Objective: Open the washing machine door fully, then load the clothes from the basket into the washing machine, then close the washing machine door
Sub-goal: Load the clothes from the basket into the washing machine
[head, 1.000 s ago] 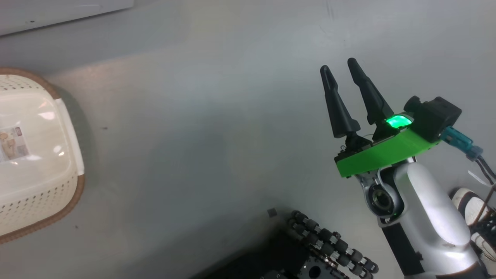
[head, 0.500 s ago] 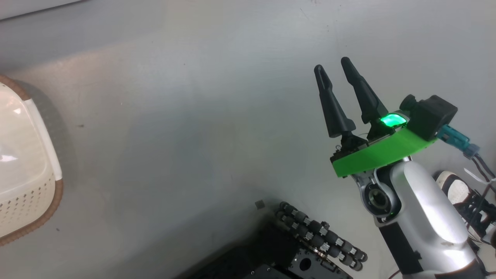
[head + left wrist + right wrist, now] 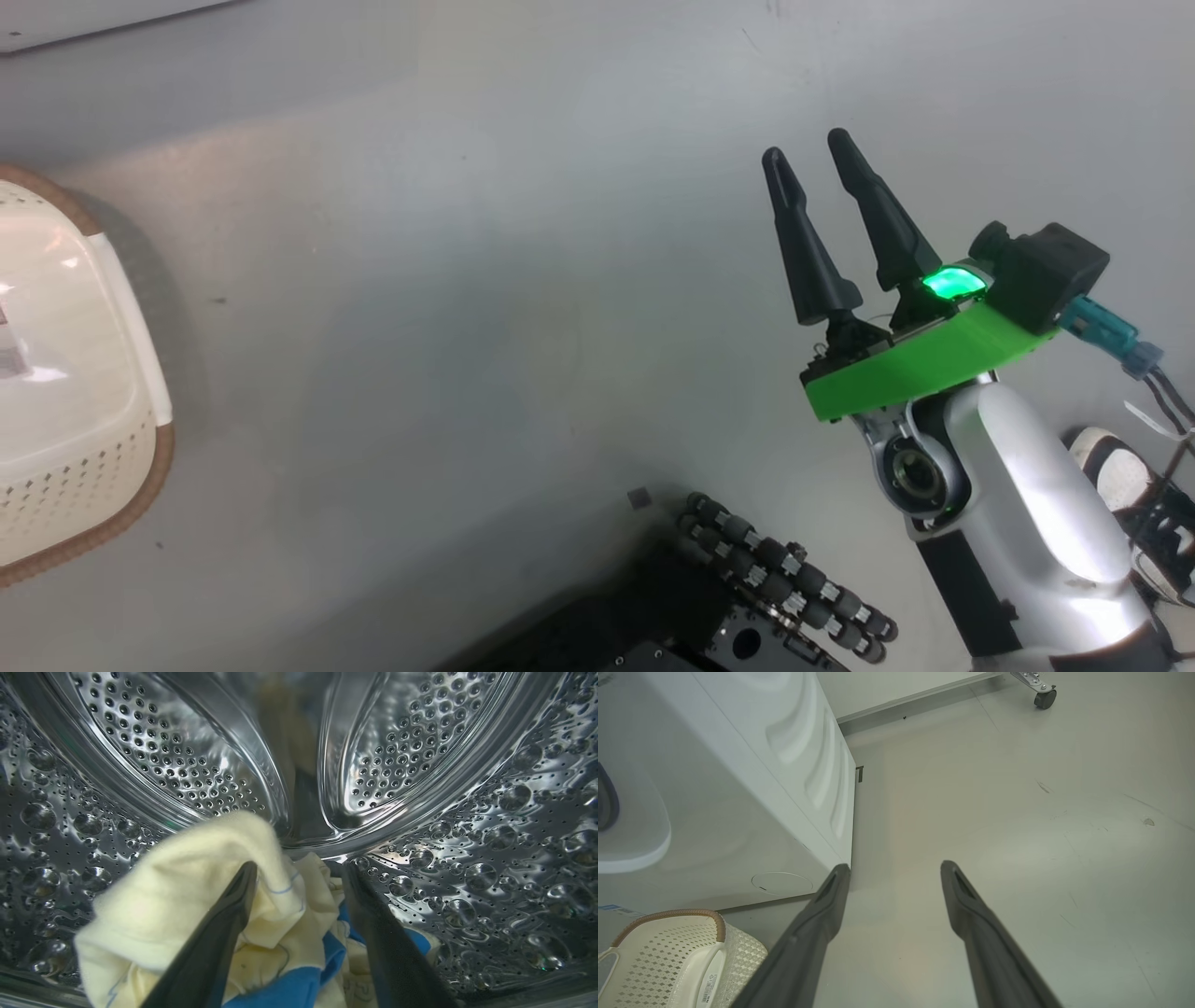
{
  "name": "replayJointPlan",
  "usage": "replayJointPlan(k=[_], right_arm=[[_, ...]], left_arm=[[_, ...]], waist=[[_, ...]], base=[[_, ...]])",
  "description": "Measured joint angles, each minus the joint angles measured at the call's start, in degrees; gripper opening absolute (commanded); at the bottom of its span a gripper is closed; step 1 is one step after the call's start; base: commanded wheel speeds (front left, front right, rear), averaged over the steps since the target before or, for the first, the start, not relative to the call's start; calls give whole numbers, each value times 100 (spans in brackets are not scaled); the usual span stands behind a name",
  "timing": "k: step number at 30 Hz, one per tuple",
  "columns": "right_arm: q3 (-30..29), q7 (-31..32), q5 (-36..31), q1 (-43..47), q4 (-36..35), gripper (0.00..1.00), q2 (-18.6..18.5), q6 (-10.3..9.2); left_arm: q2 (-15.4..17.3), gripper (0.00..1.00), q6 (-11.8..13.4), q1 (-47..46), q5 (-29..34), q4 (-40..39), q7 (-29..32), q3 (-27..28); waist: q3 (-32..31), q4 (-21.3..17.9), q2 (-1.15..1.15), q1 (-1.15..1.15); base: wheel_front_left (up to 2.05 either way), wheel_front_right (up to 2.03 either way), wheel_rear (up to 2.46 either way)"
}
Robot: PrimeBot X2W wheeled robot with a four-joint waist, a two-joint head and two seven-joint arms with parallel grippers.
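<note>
**Camera Swings, Laundry in the Drum**

The head view has shifted; the empty basket [image 3: 84, 467] and wide-open right gripper [image 3: 806, 145] sit as before. Inside the washing machine [image 3: 738, 765], in its steel drum [image 3: 467, 812], the left gripper [image 3: 299, 867] has its fingers parted over the yellow-and-blue clothes [image 3: 187, 882], apparently let go. Closing the door looks next.

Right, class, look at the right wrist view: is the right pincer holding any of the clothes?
No, the right pincer stands open with nothing between its fingers, over the floor.
</note>
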Motion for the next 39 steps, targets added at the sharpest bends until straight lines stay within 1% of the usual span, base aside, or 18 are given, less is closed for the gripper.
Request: replayJointPlan(k=[6, 9, 12, 16, 19, 22, 28, 34, 39], right_arm=[[-186, 0, -244, -5, 57, 100, 0, 0], [-301, 0, -445, -2, 79, 100, 0, 0], [-495, 0, -669, 21, 107, 100, 0, 0], [-813, 0, -953, 54, 140, 100, -1, 0], [-929, -1, -1155, 162, 181, 100, -1, 0], [-987, 0, -1306, 304, 244, 100, -2, 0], [-1154, 0, -1612, 508, 360, 100, -2, 0], [-1322, 0, -1781, 838, 447, 100, -3, 0], [-1449, 0, -1842, 1249, 517, 100, -3, 0]], left_arm=[[-179, 100, -4, 199, -130, 199, -309, -74], [-314, 100, -23, 501, -298, 314, -472, -105], [-491, 100, -40, 940, -420, 327, -570, -325], [-803, 100, -44, 1523, -855, 294, -642, -442], [-927, 100, -44, 1966, -1154, 244, -644, -545], [-1007, 100, -44, 2453, -1463, 96, -676, -643], [-1298, 100, -44, 3395, -2015, -388, -865, -912], [-1472, 100, -44, 4445, -2442, -765, -1053, -1092], [-1494, 100, -35, 5411, -2477, -1114, -1224, -1157]], waist=[[-204, 161, 0, 0], [-382, 257, 0, 0], [-615, 354, 0, 0], [-987, 518, 0, -1], [-1305, 651, 0, -1], [-1646, 783, 0, -1], [-2318, 1077, 0, -1], [-2989, 1390, 0, -2], [-3644, 1654, 1, -2]], base=[[0, 0, 0], [0, 0, 0], [0, 0, 0], [0, 0, 0], [0, 0, 0], [0, 0, 0], [0, 0, 0], [0, 0, 0], [0, 0, 0]])
